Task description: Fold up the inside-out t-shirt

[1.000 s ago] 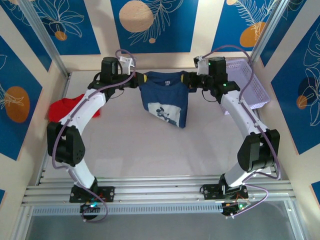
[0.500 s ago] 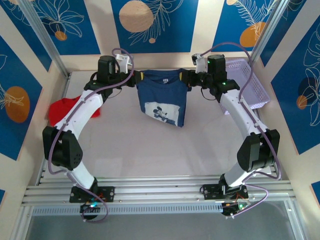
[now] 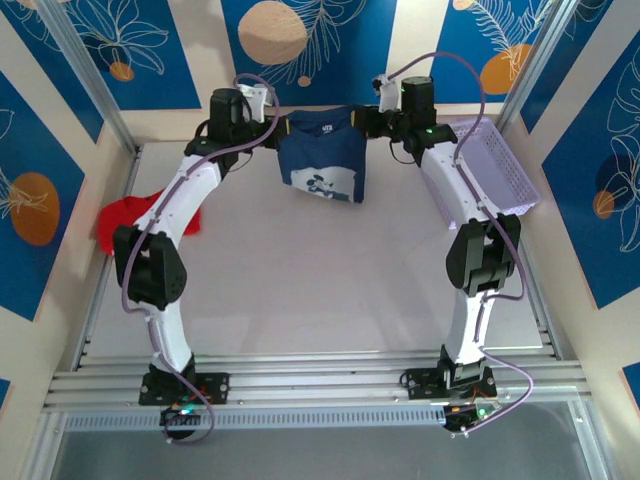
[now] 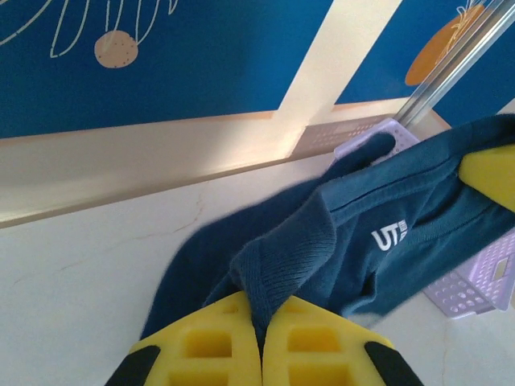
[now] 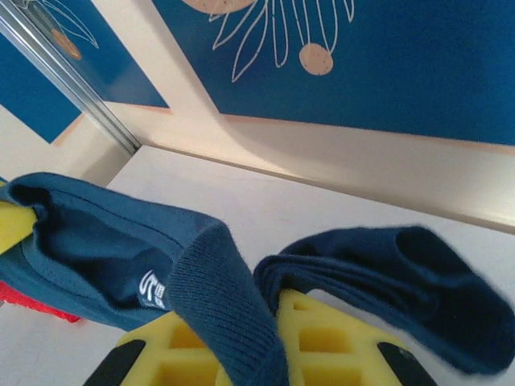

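My counter [image 3: 300, 290] is pale and faintly veined like marble. Around it stand cream walls [image 3: 405, 50] set with blue panels [image 3: 340, 70] showing white leaf outlines and orange discs. Aluminium posts [image 3: 88, 85] rise at the far corners. Grooved rails [image 3: 320, 385] cross the near edge. The light is even, possibly from overhead.

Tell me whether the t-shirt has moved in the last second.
Yes. The t-shirt moved toward the far wall: its hem, earlier nearer than the basket, now hangs alongside it.

You are looking at one navy t-shirt [image 3: 320, 160], one red garment [image 3: 125, 218], one lilac basket [image 3: 508, 165] and two arms [image 3: 180, 195]; those are carrying two grippers, a left gripper [image 4: 259, 318] and a right gripper [image 5: 256, 334].
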Robot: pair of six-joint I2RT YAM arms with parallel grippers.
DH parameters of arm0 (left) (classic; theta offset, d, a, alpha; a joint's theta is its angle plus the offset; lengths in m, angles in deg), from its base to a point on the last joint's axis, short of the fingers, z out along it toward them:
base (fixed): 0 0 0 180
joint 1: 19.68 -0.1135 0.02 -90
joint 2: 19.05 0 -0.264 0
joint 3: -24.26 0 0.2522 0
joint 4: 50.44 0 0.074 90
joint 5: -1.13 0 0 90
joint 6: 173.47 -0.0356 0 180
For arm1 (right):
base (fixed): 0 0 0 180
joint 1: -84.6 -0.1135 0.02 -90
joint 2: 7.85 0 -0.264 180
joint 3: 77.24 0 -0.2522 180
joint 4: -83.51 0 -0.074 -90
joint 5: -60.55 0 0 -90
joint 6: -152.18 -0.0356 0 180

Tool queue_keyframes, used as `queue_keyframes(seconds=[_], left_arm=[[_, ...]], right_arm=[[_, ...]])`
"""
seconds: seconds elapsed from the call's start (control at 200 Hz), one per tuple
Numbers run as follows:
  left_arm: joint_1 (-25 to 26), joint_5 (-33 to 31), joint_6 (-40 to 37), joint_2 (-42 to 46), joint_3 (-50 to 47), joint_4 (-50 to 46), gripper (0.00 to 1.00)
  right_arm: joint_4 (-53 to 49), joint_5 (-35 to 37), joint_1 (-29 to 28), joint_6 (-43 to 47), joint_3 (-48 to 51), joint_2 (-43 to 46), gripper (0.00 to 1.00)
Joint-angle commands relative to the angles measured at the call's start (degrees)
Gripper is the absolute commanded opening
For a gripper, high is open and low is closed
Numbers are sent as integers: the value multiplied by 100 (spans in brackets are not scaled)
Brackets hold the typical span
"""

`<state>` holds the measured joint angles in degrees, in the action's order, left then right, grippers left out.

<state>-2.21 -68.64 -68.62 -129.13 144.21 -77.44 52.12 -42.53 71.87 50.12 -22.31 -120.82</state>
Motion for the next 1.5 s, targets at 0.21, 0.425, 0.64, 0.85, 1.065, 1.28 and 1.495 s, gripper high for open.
queue_keyframes(seconds=[0.21,0.425,0.64,0.85,1.065,1.28,1.495], left_arm=[[125,411,231,1541,-2823,1029,0],[604,360,437,3015,-5042,1201,0],[801,385,842,3277,-6054,1195,0],[759,-218,688,2729,-5543,834,0],[576,-242,577,1612,-4678,671,0],[333,-145,564,774,-4036,514,0],[160,-149,552,93,-3602,456,0]], right_arm=[[150,-593,-271,63,2107,1274,0],[25,-660,-612,-362,4160,2546,0],[-234,-638,-783,-804,5168,2809,0],[-861,-410,-564,-748,4478,1866,0],[-1252,-536,-307,-538,3317,644,0],[-1751,-689,-180,-347,2112,-440,3],[-2151,-649,-136,-229,1116,-1352,6]])
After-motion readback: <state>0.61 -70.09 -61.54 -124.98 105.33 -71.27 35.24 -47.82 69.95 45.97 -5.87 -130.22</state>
